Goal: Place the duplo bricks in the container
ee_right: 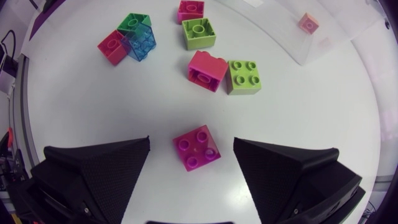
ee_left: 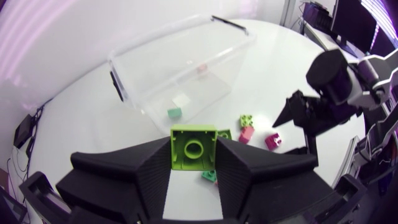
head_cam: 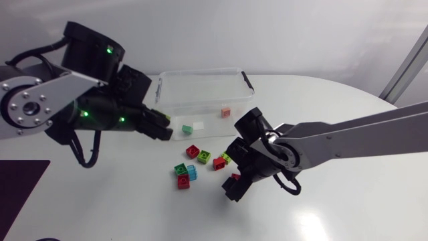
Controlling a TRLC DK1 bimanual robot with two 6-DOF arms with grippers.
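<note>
The left gripper (ee_left: 194,169) is squeezing a green brick (ee_left: 193,146), close to the clear box (head_cam: 200,71). The right gripper (ee_right: 192,140) is wide open above a pink brick (ee_right: 198,149) on the table (ee_right: 298,124), not touching it.

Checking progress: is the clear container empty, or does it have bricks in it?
Not empty. The clear container holds two bricks: a pink brick and a teal brick, lying on its floor.
</note>
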